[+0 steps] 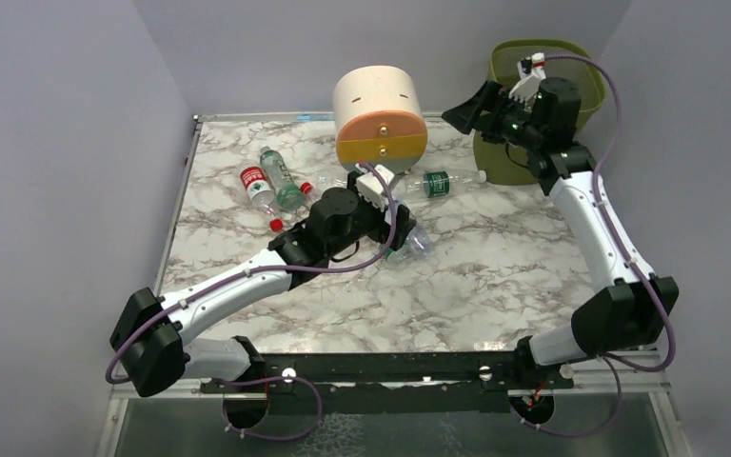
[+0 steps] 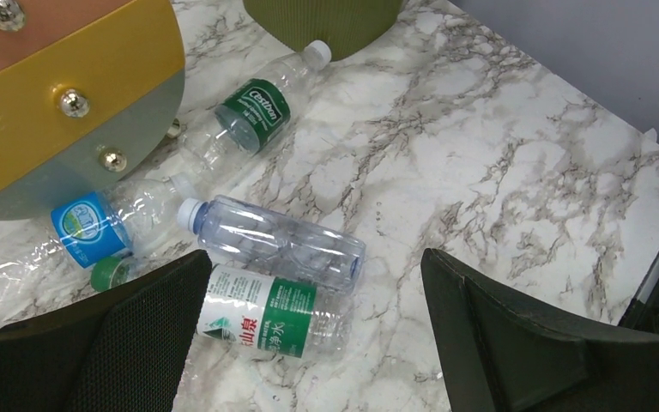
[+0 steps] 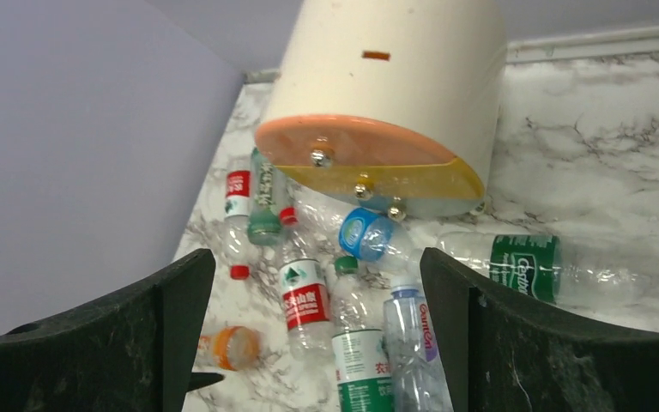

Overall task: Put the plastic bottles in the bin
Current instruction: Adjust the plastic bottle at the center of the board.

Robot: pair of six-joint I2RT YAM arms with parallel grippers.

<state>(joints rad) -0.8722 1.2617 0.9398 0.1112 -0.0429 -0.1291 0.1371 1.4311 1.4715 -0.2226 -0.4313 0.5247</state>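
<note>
Several plastic bottles lie on the marble table. My left gripper [image 2: 317,339] is open and hangs low over two of them: a green-and-white-label bottle [image 2: 266,319] lies between its fingers, with a clear blue-capped bottle [image 2: 279,245] beside it. From above, my left gripper [image 1: 402,244] sits mid-table. A green-label bottle [image 1: 443,182] lies near the foot of the olive mesh bin [image 1: 585,95]. My right gripper [image 1: 469,112] is raised beside the bin's rim, open and empty. Its view looks down on a red-label bottle [image 3: 306,296] and an orange one [image 3: 227,348].
A cream, orange and yellow round drawer unit [image 1: 379,119] stands at the back centre, with a blue-label bottle [image 2: 94,227] against its foot. A red-label bottle [image 1: 258,186] and a green bottle [image 1: 284,183] lie at the back left. Grey walls close in the left, back and right sides.
</note>
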